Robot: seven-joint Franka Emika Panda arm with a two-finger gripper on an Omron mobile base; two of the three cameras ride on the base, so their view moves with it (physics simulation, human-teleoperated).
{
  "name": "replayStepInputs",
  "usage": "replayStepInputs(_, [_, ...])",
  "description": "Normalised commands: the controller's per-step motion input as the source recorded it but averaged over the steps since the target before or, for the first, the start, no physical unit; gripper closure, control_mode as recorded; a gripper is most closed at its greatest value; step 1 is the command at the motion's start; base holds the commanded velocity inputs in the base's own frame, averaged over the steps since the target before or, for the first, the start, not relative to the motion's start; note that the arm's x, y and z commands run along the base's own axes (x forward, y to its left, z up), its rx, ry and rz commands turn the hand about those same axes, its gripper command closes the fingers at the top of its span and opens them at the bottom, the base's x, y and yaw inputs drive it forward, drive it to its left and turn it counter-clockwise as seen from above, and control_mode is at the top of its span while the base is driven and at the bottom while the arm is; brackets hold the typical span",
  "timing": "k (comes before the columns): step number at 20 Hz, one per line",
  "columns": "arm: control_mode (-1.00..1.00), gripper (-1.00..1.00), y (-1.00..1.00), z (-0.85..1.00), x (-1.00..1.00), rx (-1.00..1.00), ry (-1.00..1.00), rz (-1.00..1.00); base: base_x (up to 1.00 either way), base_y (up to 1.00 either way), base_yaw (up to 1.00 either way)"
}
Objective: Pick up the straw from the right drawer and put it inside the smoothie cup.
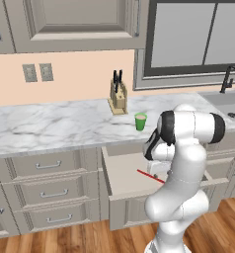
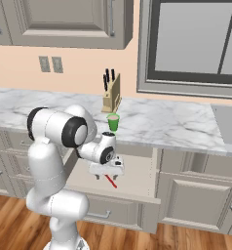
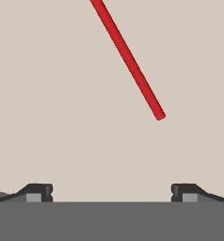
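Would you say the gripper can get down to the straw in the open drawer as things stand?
Probably yes. The drawer is pulled out, the straw lies bare on its floor, and the gripper hangs above it with fingers wide apart. Nothing lies between them, though the straw sits off-centre from the fingers.

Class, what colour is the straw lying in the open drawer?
Red; the straw shows best in the hand view.

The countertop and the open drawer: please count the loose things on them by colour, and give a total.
Red: 1, the straw on the floor of the open right drawer.
Green: 1, the smoothie cup on the countertop.
Wood colour: 1, the knife block on the countertop.
Total: 3.
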Motion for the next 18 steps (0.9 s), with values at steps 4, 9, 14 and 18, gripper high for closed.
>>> replayStepInputs(4, [-1.00, -1.00, 0.00, -0.53, 0.06, 0.00, -0.01, 0.14, 0.00, 0.00, 0.00])
replayStepInputs(9, [-1.00, -1.00, -0.09, -0.36, 0.12, 0.05, -0.08, 0.08, 0.00, 0.00, 0.00])
replayStepInputs(14, [-1.00, -1.00, -0.21, -0.11, 0.34, 0.09, -0.07, 0.02, 0.00, 0.00, 0.00])
replayStepInputs(18, [-1.00, -1.00, -0.18, -0.09, 0.39, 0.09, -0.06, 0.00, 0.00, 0.00, 0.00])
